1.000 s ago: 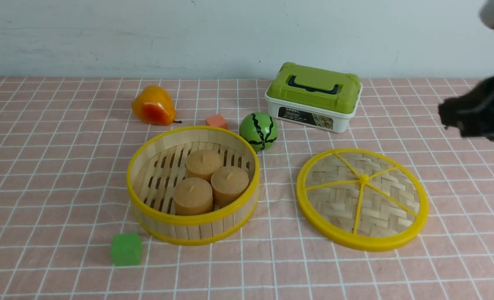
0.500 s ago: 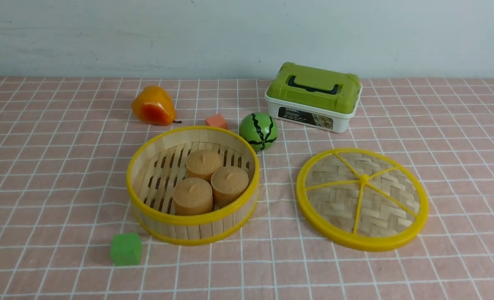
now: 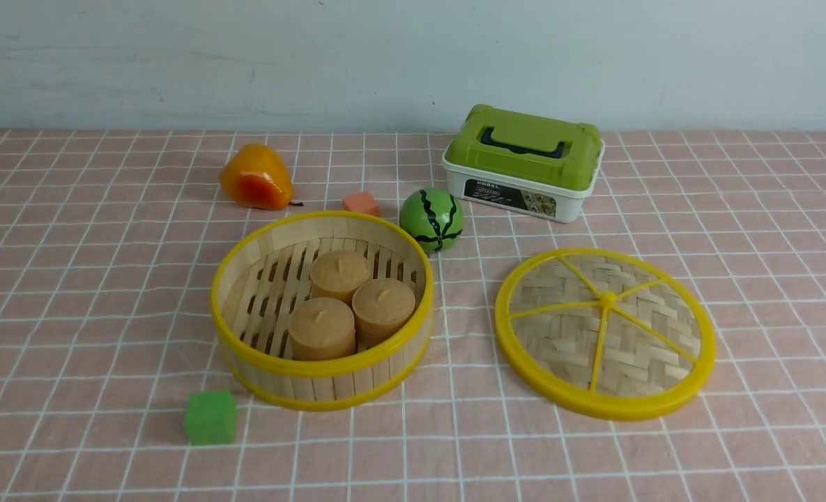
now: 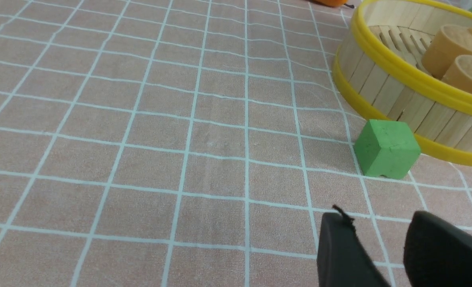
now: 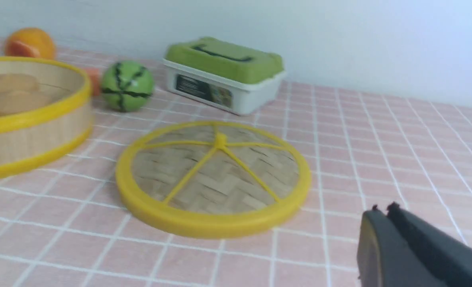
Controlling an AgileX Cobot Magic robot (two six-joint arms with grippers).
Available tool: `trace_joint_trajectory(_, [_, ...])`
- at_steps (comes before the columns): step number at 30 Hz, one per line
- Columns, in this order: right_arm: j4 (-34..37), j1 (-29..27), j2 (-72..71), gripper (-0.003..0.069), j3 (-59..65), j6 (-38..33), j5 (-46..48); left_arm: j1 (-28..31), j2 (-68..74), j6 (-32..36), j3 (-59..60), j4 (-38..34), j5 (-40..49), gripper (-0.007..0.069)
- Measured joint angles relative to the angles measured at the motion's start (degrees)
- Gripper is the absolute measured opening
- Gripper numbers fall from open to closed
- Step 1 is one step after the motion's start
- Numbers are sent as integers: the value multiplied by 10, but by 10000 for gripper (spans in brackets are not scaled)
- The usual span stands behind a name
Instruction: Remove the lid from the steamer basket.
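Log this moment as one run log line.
lid: off, flat on cloth | steamer basket: open | left end effector: open, empty | right end effector: shut, empty

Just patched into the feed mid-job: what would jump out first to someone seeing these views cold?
The steamer basket sits open in the middle of the pink checked cloth, with three tan cylinders inside. The lid lies flat on the cloth to the basket's right, clear of it. Behind them stand a watermelon ball and a white box with a green lid; neither hand shows in the front view.

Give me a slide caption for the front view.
Lid lies flat on the cloth beside the open steamer basket holding three buns.
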Motion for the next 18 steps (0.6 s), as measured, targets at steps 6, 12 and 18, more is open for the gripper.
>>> trace_joint_trajectory(6, [-124,-39,-1,0,0,159,68,0,0,0,0,0,1,239])
trace_joint_trajectory(12, [-128,-10,-1,7,-1,170,112,0,0,0,0,0,0,239])
trace_joint_trajectory(18, [-128,-6,-1,14,-3,177,122,0,0,0,0,0,0,239])
